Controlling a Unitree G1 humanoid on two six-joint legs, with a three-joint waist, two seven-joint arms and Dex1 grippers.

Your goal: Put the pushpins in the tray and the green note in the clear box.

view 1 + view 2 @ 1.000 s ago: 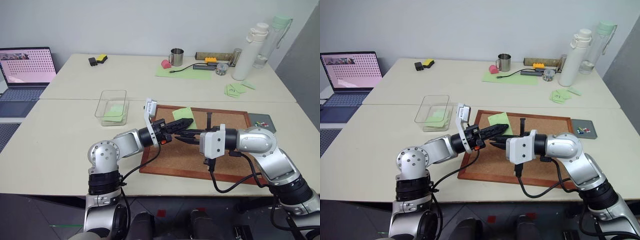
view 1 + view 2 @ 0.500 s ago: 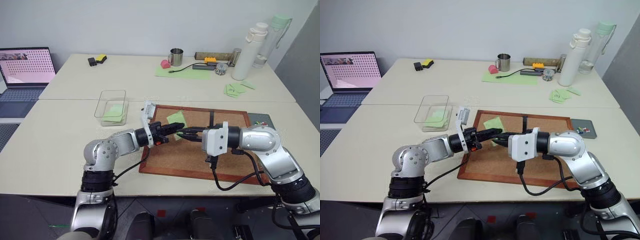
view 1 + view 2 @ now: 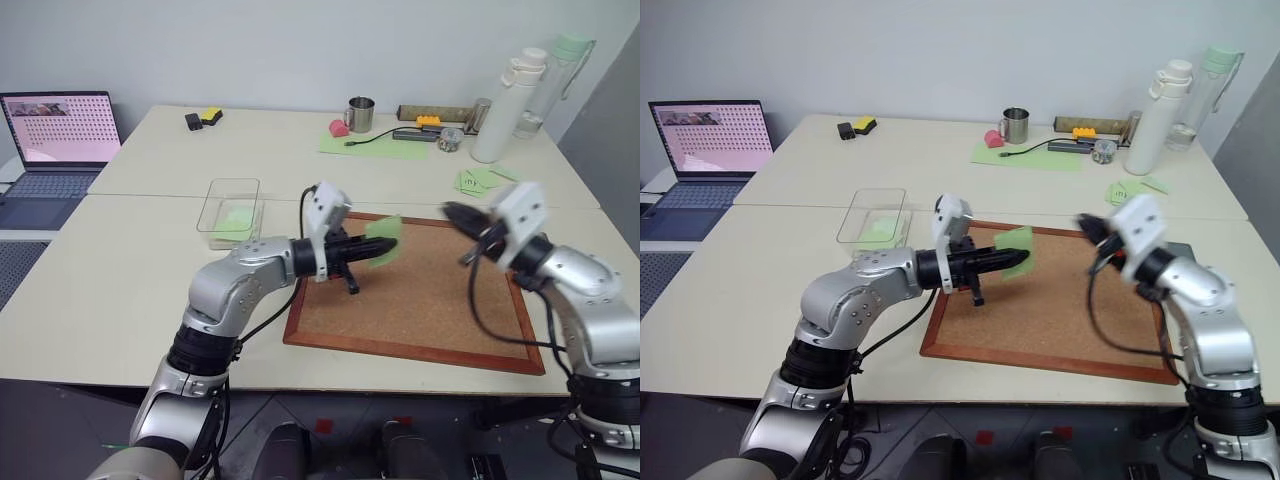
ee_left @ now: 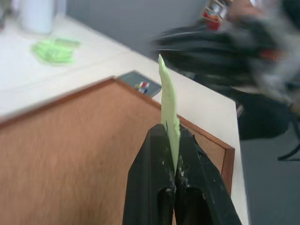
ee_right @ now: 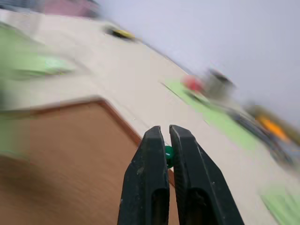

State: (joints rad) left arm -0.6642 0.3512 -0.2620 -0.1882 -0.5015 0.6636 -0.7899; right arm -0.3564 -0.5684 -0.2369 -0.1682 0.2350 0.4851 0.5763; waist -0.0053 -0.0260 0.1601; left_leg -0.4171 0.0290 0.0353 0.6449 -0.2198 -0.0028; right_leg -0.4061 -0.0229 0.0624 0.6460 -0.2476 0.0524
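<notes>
Two arms are seen over the wood-framed corkboard (image 3: pixel 420 300) in the left eye view. The left gripper (image 3: pixel 385 251) is clamped on the small light-green square paper note (image 3: pixel 381 244), which is held in the air above the board's near-left part. The right gripper (image 3: pixel 450 213) is raised over the board's far right side, well apart from the left one. The transparent rectangular plastic box (image 3: pixel 231 205) is set on the table (image 3: pixel 120 270) just left of the corkboard, with a green sheet lying in it.

In the left wrist view, the note is seen edge-on, pinched between the black fingers (image 4: pixel 152 178); the small dark-grey square tray (image 4: pixel 139 85) lies on the table past the board's corner, with tiny coloured pushpins (image 4: pixel 143 86) on it.

In the right wrist view, the black fingers (image 5: pixel 145 187) are closed together on a small green-headed pushpin (image 5: pixel 168 153) at their tips.
</notes>
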